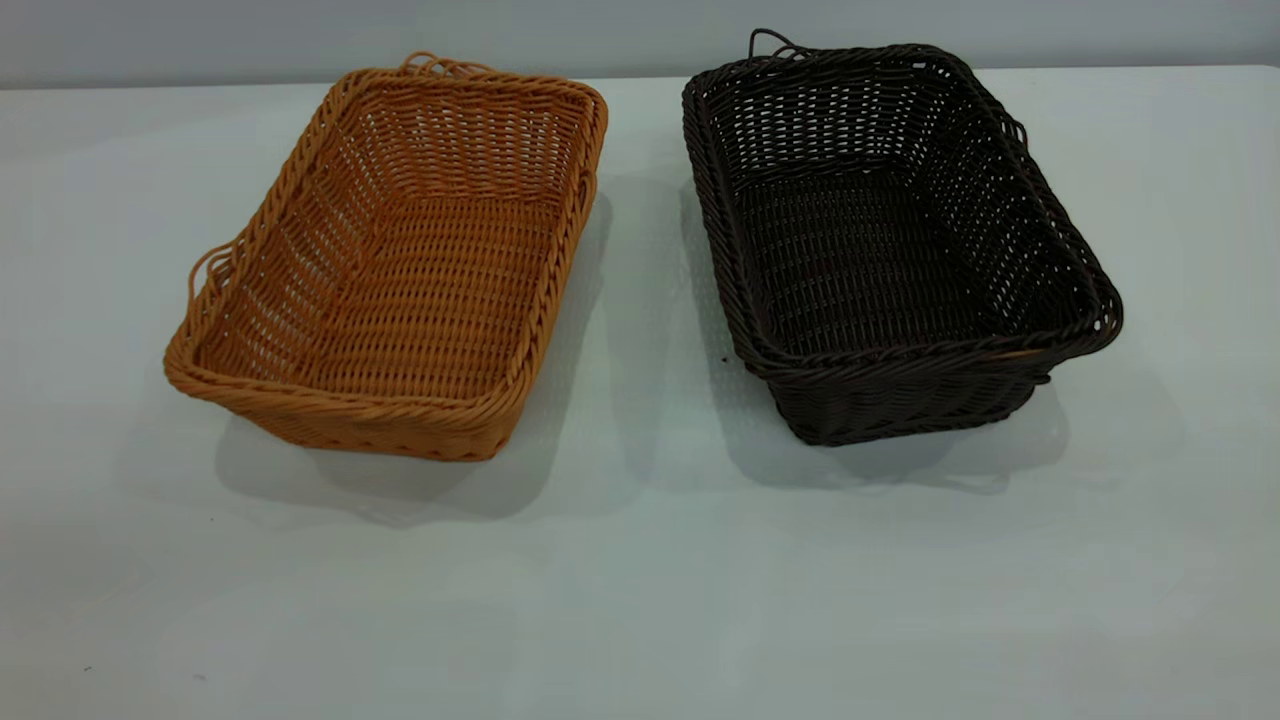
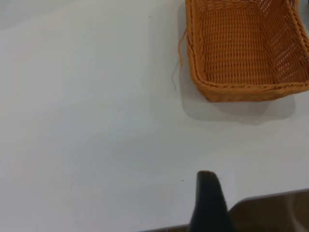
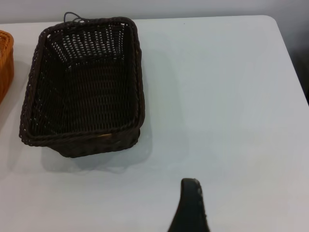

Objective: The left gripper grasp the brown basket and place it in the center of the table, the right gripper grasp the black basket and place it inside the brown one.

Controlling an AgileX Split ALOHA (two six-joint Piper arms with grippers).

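Right now your left gripper (image 2: 208, 203) shows only as one dark finger at the edge of its wrist view, poised over the near edge of the table (image 2: 96, 121), so you cannot tell how wide it stands; it holds nothing. Ahead of it and off to one side, well apart, sits the brown basket (image 2: 246, 53), upright and empty, its near short wall facing the gripper. That wall or the braided rim above it looks like the natural place for you to bite.

Your right gripper (image 3: 189, 208) is much the same: a single dark finger, spread unknown, nothing in it, well back from the black basket (image 3: 84, 84), which sits upright and empty ahead of it.

From the outside camera neither arm shows. The brown basket (image 1: 400, 260) and black basket (image 1: 890, 240) stand side by side, near each other but not touching, with a bare strip of table (image 1: 640, 560) between and in front of them. Nothing seems started; you would likely move the brown one to that middle ground first, since it must receive the black one.
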